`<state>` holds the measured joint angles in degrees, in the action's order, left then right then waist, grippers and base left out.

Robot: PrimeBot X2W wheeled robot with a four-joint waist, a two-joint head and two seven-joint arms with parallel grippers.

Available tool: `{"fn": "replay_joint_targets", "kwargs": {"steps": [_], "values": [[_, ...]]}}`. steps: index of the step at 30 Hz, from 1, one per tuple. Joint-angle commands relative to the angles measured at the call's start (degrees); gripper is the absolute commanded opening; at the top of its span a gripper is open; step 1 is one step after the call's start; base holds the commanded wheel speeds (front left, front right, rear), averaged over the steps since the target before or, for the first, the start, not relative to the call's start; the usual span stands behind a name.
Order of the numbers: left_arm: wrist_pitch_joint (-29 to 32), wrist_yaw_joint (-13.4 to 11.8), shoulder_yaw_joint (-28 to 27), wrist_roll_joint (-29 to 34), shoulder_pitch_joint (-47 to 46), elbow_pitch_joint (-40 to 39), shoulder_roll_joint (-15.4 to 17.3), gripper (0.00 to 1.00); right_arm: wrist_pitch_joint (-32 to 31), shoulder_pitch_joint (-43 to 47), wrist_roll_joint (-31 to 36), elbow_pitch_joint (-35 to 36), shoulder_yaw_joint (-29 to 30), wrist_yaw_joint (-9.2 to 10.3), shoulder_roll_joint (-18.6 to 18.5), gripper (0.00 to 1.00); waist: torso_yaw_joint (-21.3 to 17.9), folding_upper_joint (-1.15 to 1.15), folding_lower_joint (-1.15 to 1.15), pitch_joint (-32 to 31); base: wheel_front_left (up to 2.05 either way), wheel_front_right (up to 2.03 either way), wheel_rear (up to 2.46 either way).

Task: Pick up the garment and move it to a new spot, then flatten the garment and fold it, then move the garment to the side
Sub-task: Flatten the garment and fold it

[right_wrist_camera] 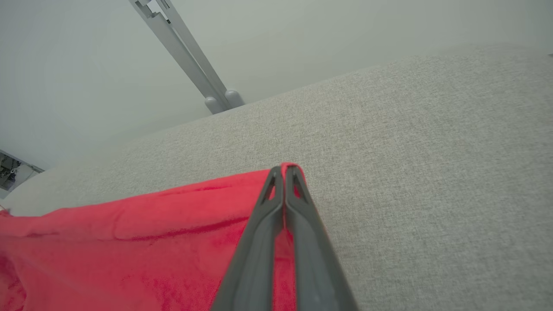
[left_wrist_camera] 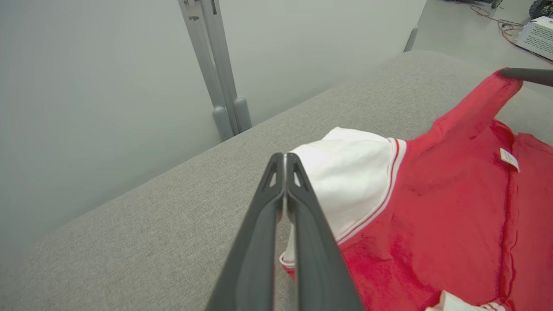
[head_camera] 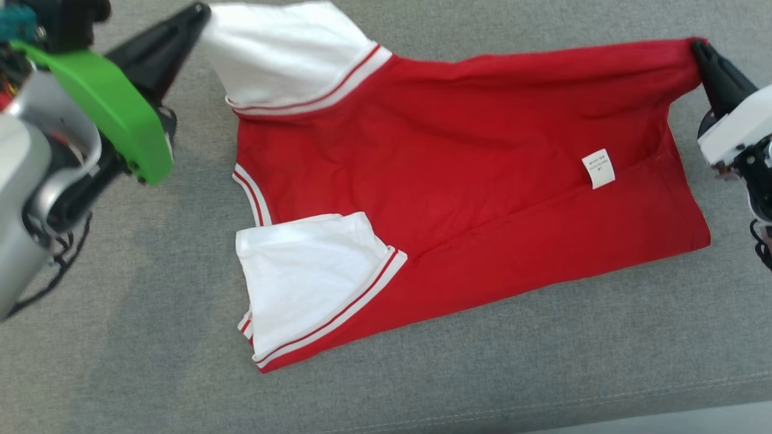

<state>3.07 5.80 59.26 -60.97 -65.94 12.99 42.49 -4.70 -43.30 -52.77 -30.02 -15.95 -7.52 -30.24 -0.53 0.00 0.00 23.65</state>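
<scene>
The left claw (head_camera: 202, 13), at ten o'clock, pinches the white sleeve (head_camera: 289, 54) of the garment (head_camera: 458, 181) spread on the worktop (head_camera: 151, 361). The right claw (head_camera: 699, 48), at two o'clock, pinches its red hem corner (head_camera: 678, 54). Best lift both evenly and taut, drawing that edge toward six o'clock.

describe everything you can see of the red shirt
The red shirt looks like soft knit, with white sleeves trimmed in red-and-white stripes and a small white label. It lies mostly flat on the grey upholstered surface, lightly creased. The left gripper pinches its far white sleeve; the right gripper pinches the far hem corner, which is slightly raised.
</scene>
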Motion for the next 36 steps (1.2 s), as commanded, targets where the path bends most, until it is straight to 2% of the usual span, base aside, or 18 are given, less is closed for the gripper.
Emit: {"fn": "replay_joint_targets", "kwargs": {"steps": [1, 11, 19, 24, 30, 34, 35, 36], "values": [[-0.78, -0.83, 0.11, -0.74, 2.02, -1.35, 0.78, 0.0, 0.25, 1.36, 0.28, 0.08, -0.54, 0.07, -0.6, 0.0, 0.92, 0.0, 0.0, -1.33, 0.0, 0.0, 0.0], [-4.52, -7.77, 2.28, -0.64, 13.5, -15.25, 4.94, 0.0, 1.92, 6.89, -0.95, 0.52, -2.57, 0.07, -3.0, 0.0, 1.93, 0.0, 0.0, -4.07, 0.0, 0.0, 0.0], [-7.03, -14.66, 4.6, 0.72, 22.15, -25.03, 9.38, 0.0, 2.86, 11.07, -2.37, 0.38, -2.99, 0.07, -4.64, 0.0, 2.24, 0.0, 0.0, -5.35, 0.0, 0.0, 0.0], [-8.59, -17.02, 6.22, -0.44, 26.86, -26.38, 8.31, 0.0, 2.82, 13.66, -3.1, -0.12, -3.64, 0.07, -4.71, 0.0, 2.51, 0.0, 0.0, -5.63, 0.0, 0.0, 0.0], [-10.09, -17.62, 7.86, -1.32, 30.53, -23.4, 6.21, 0.0, 2.92, 15.49, -3.57, -1.19, -4.59, 0.07, -4.11, 0.0, 2.66, 0.0, 0.0, -5.82, 0.0, 0.0, 0.0], [-10.94, -17.55, 8.6, -1.95, 32.05, -20.18, 3.7, 0.0, 3.19, 16.13, -3.51, -2.08, -5.45, 0.07, -3.72, 0.0, 2.6, 0.0, 0.0, -6.71, 0.0, 0.0, 0.0], [-11.28, -17.38, 8.64, -2.54, 32.54, -19.16, 2.95, 0.13, 3.33, 16.12, -3.5, -2.34, -5.7, 0.07, -3.55, 0.13, 2.53, 0.0, 0.0, -7.14, 0.0, 0.0, 0.0], [-11.42, -17.34, 8.68, -2.47, 32.68, -18.59, 2.5, 0.44, 3.45, 16.15, -3.51, -2.57, -5.81, 0.07, -3.45, 0.44, 2.47, 0.0, 0.0, -7.47, 0.0, 0.0, 0.0]]}}
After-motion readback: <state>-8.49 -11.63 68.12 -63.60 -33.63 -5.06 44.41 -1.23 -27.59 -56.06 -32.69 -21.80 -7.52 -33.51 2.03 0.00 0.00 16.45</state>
